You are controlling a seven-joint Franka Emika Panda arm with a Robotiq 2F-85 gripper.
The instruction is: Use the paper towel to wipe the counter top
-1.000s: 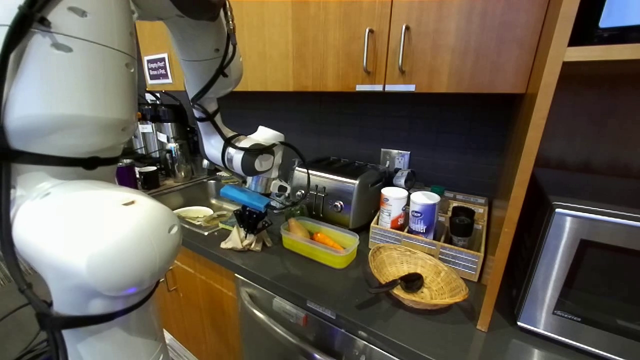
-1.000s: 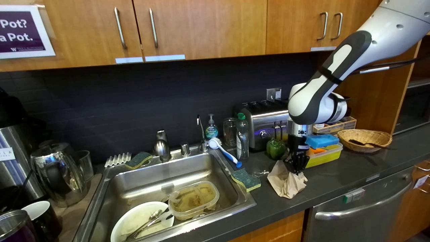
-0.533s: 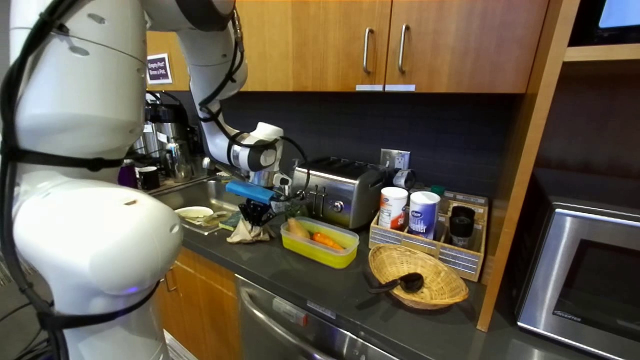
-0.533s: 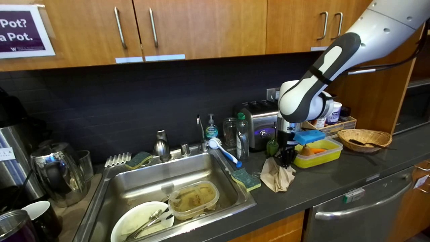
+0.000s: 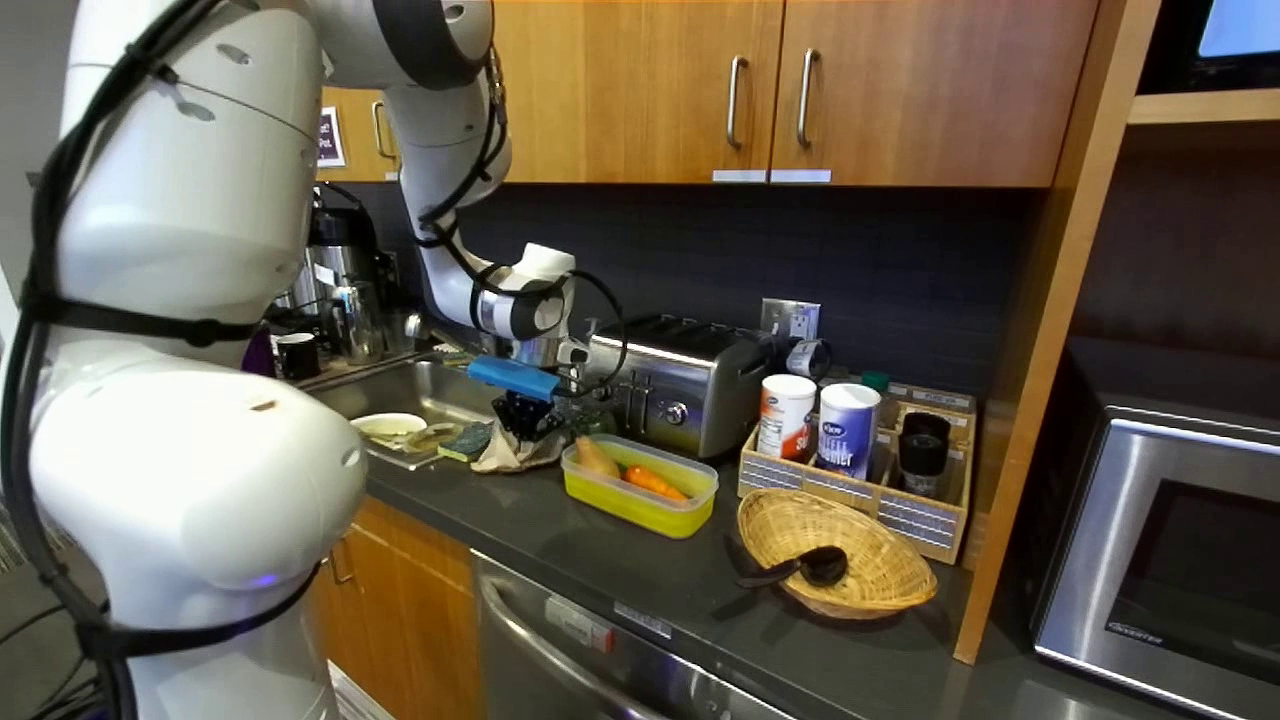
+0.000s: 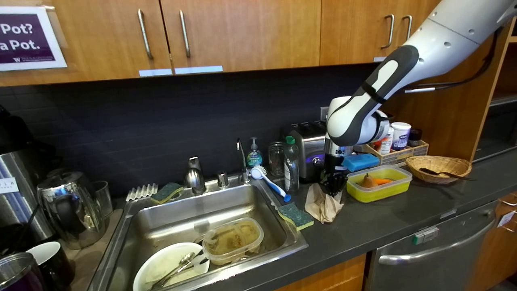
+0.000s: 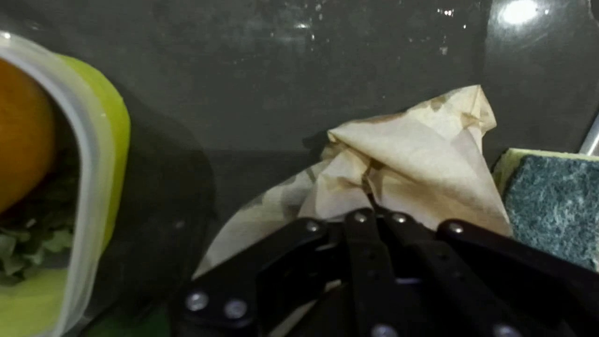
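As the black gripper (image 6: pixel 333 192) clamps the crumpled paper towel (image 6: pixel 322 205), jaws together, counter top (image 6: pixel 375 224) beneath, sponge (image 6: pixel 297 215) left, yellow tub (image 6: pixel 375 196) right.

Paper towel (image 6: pixel 322 205) on counter top (image 6: pixel 387 226), between sponge (image 6: pixel 297 216) and tub (image 6: pixel 377 195); toaster (image 5: pixel 690 385) behind tub.

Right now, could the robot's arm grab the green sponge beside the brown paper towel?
Probably not as things stand: its gripper is shut on the paper towel, which also lies between it and the sponge.
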